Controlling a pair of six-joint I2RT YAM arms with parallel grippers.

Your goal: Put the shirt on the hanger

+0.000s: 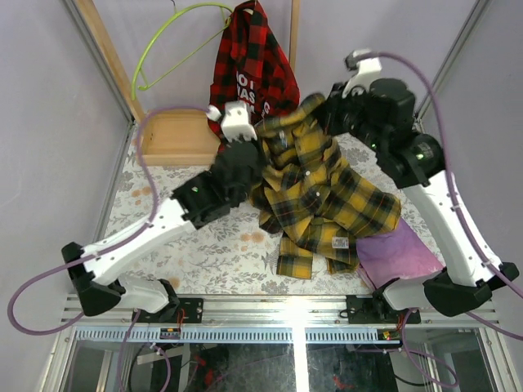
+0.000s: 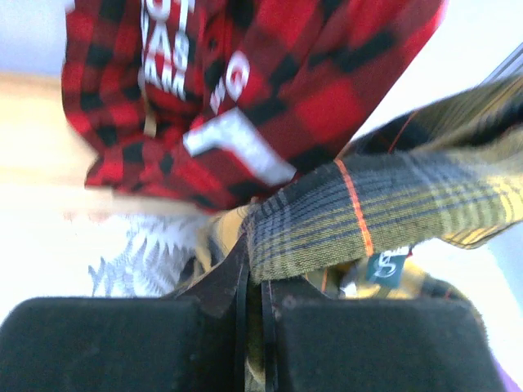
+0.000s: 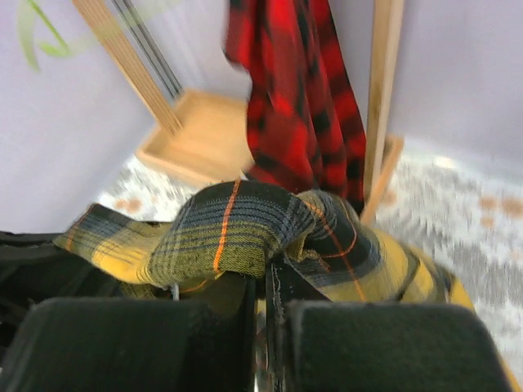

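Note:
The yellow and dark plaid shirt hangs bunched between both arms at the back middle, its lower part trailing on the table. My left gripper is shut on the shirt's collar edge, fabric pinched between the jaws. My right gripper is shut on another fold of the shirt near the collar. The lime-green wire hanger hangs at the back left, apart from the shirt; a blurred bit of the hanger shows in the right wrist view.
A red-and-black plaid shirt with white lettering hangs on the wooden rack just behind the grippers. The rack's wooden base lies at back left. A purple cloth lies front right on the patterned table.

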